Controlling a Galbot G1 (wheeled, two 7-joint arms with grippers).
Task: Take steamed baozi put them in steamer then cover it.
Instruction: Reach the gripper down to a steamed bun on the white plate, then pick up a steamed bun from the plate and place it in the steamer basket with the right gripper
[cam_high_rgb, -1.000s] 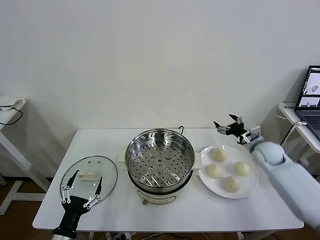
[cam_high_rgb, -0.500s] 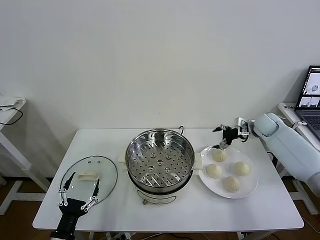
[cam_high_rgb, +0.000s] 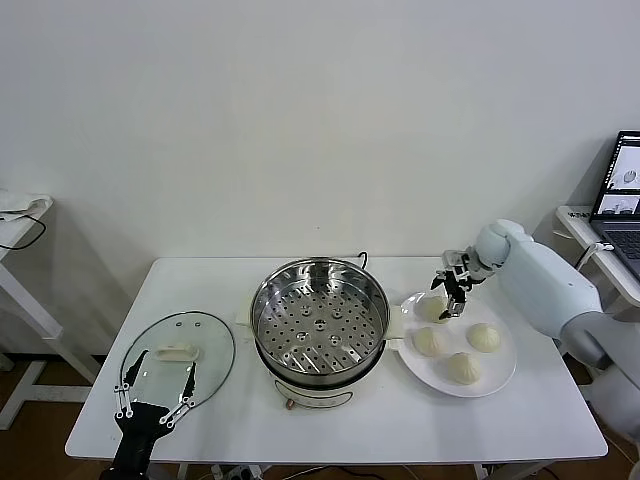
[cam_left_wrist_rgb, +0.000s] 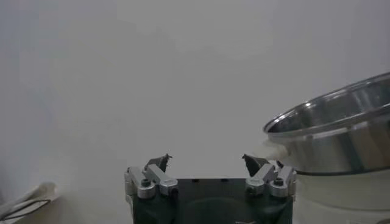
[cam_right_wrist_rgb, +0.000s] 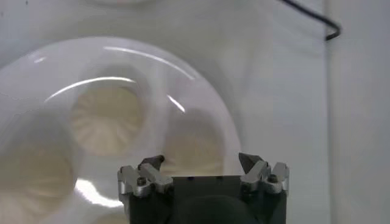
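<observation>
The steamer (cam_high_rgb: 320, 325) stands mid-table, steel pot open, perforated tray empty; its wall shows in the left wrist view (cam_left_wrist_rgb: 341, 134). Four baozi lie on a white plate (cam_high_rgb: 506, 368): far-left (cam_high_rgb: 432, 308), near-left (cam_high_rgb: 428, 341), right (cam_high_rgb: 484, 337), front (cam_high_rgb: 463, 368). My right gripper (cam_high_rgb: 452, 290) is open, just above the far-left baozi. In the right wrist view that bun (cam_right_wrist_rgb: 195, 146) lies between the open jaws of the gripper (cam_right_wrist_rgb: 201, 161), untouched. The glass cover (cam_high_rgb: 180, 350) lies flat at table left. My left gripper (cam_high_rgb: 153, 395) is open and empty over its near edge, also in its wrist view (cam_left_wrist_rgb: 207, 163).
The white table (cam_high_rgb: 400, 425) has bare room in front of the steamer and the plate. A black cable (cam_right_wrist_rgb: 317, 18) lies behind the steamer. A laptop (cam_high_rgb: 622, 200) sits on a side table at right. Another small table (cam_high_rgb: 20, 215) stands at left.
My right arm has swung in from behind the plate and lowered its open gripper over the far-left baozi. My left gripper has drawn back slightly toward the table's front edge.
</observation>
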